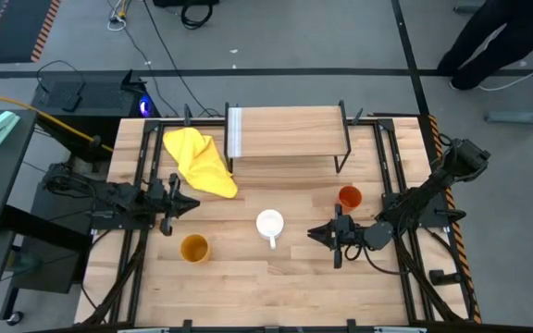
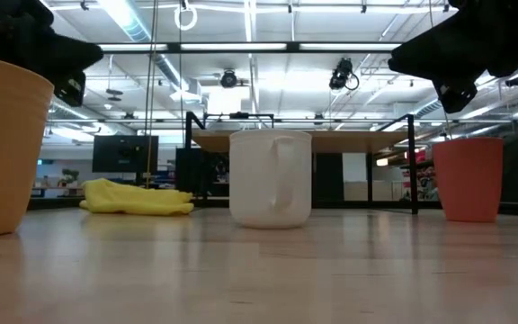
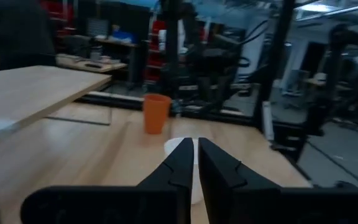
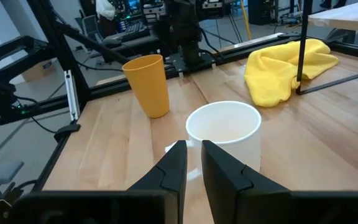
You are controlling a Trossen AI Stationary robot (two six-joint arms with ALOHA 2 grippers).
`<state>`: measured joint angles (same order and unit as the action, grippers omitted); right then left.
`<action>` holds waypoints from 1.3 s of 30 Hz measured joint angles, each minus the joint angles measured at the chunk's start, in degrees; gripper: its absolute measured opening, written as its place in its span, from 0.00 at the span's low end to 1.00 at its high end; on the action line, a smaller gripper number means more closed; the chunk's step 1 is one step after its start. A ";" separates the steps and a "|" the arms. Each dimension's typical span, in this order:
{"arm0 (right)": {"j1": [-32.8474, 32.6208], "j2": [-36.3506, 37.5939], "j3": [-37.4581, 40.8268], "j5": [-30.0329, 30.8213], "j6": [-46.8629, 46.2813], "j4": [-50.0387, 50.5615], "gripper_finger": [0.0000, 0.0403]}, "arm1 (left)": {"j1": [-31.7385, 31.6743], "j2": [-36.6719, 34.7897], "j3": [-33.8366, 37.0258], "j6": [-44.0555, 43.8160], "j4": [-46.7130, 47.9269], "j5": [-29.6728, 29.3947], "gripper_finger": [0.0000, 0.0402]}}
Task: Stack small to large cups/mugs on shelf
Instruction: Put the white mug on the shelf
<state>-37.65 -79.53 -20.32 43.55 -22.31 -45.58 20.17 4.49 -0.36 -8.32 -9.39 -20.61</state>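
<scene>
The mug (image 1: 269, 223) stands mid-table, handle toward six o'clock. The right gripper (image 1: 315, 233) hangs at its three o'clock, fingers nearly together, holding nothing. The left gripper (image 1: 191, 204), apparently closed too, waits at ten o'clock. The red cup (image 1: 349, 196) sits at two o'clock, the yellow cup (image 1: 194, 248) at eight, the shelf (image 1: 290, 132) at twelve, bare.

no text, labels or numbers legible

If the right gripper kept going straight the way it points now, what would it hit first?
Most likely the white mug. The right gripper, fingers nearly together, aims straight at it. The yellow-orange cup stands farther off and to one side.
</scene>
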 joint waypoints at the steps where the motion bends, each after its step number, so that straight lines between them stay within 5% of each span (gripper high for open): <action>1: 0.00 0.00 0.00 0.00 0.23 0.01 0.14 | 0.01 0.00 0.00 0.00 -1.07 0.48 0.08; 9: 0.00 0.00 0.00 0.00 1.06 0.02 0.14 | 2.54 1.15 0.00 0.02 -8.90 6.66 0.09; 16: 0.00 0.00 0.00 -0.02 1.07 0.05 0.14 | 7.84 9.60 -0.20 2.01 -19.36 6.81 0.09; 39: 0.01 0.02 0.00 -0.04 1.06 0.26 0.14 | 17.57 57.91 -28.03 8.36 -19.87 2.70 0.07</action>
<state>-37.64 -79.50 -20.32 43.51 -21.26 -45.32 37.74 62.41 -28.39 0.05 -29.26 -17.91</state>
